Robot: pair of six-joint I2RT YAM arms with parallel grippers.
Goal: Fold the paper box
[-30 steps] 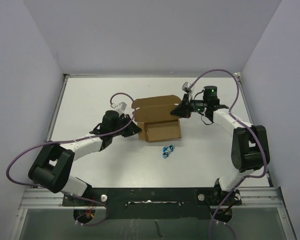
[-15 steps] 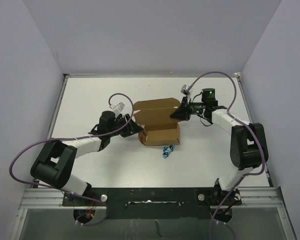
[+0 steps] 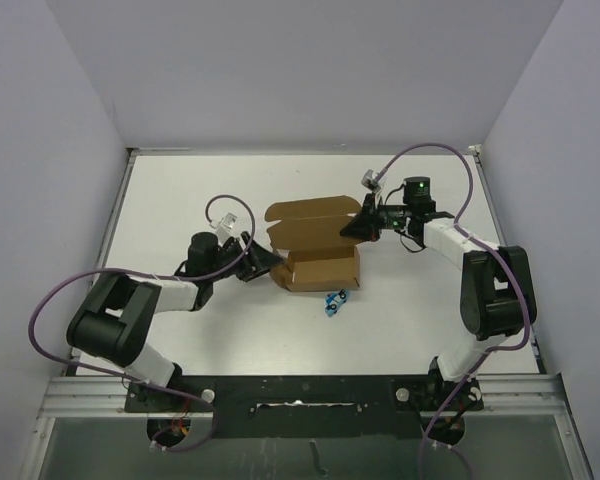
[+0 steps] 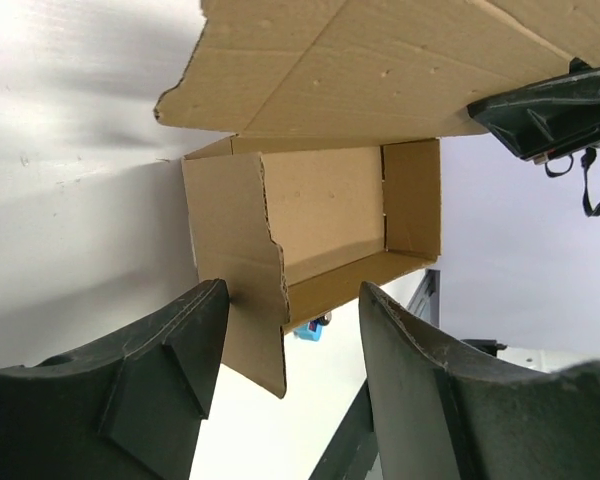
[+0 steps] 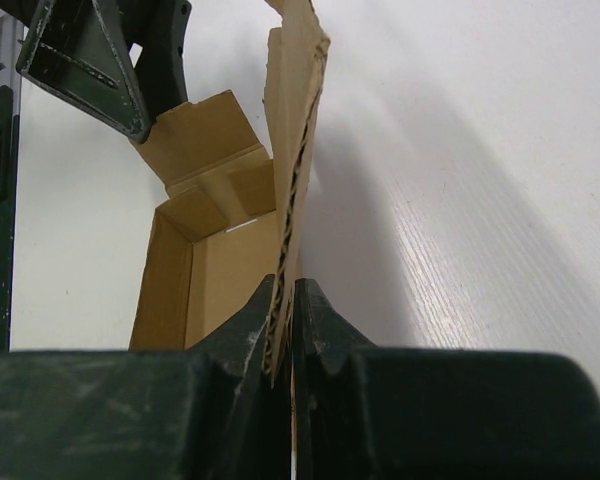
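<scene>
Plain brown corrugated paper box (image 3: 315, 245), an open rectangular tray with a raised lid panel, sits on the smooth white table (image 3: 180, 195). At its right, the right gripper (image 5: 283, 300) pinches the lid's fluted edge tight. At its left, the left gripper (image 4: 290, 310) gapes, jaws straddling a jagged side flap.

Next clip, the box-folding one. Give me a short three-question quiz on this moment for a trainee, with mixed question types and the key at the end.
1. True or false: the right gripper is shut on a flap of the paper box.
2. Pick one. The left gripper is: A) shut on the box wall; B) open, with a flap edge between its fingers; C) shut on nothing, well away from the box.
3. Fill the blank: the small blue object lies ___ the box, on the table.
Key: 1 true; 2 B; 3 outside (on the box's near side, toward the arm bases).
</scene>
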